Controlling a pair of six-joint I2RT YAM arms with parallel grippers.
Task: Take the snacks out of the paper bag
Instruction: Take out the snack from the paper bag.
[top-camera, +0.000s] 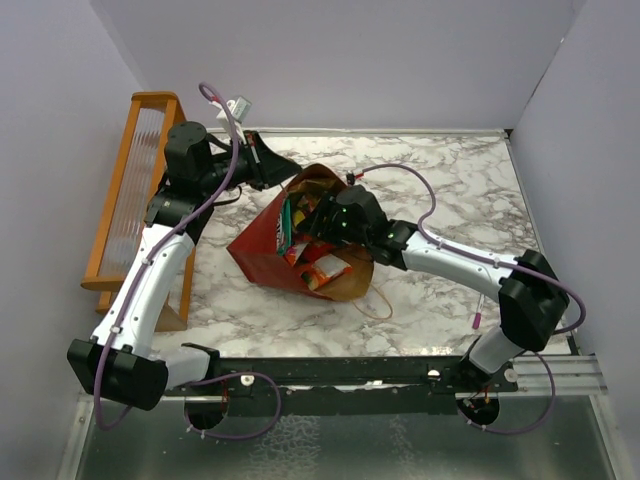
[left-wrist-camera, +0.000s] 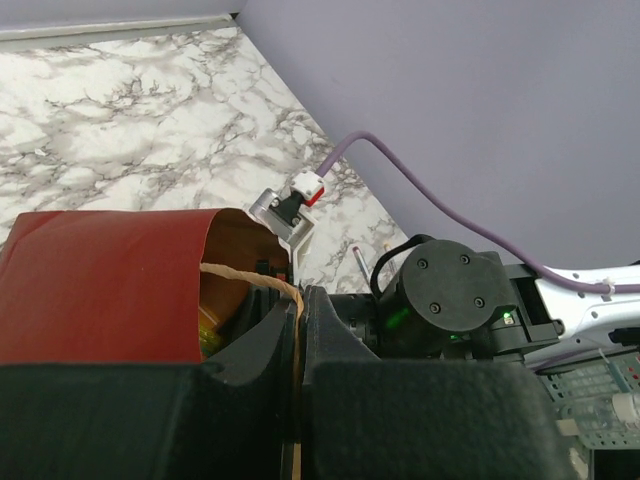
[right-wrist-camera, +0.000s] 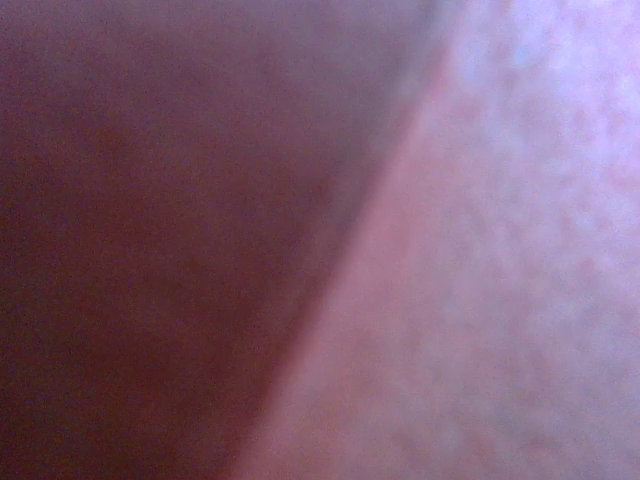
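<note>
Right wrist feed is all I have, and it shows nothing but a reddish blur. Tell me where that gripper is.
Observer: In the top view, the right gripper is reaching into the open mouth of the paper bag, just above the snacks inside. Its fingertips are visible inside the bag.
Operator: Tell me what is holding the bag.
Observer: The left gripper is shut on the bag's twisted tan handle at the far rim. The left wrist view shows the cord pinched between its fingers.
</note>
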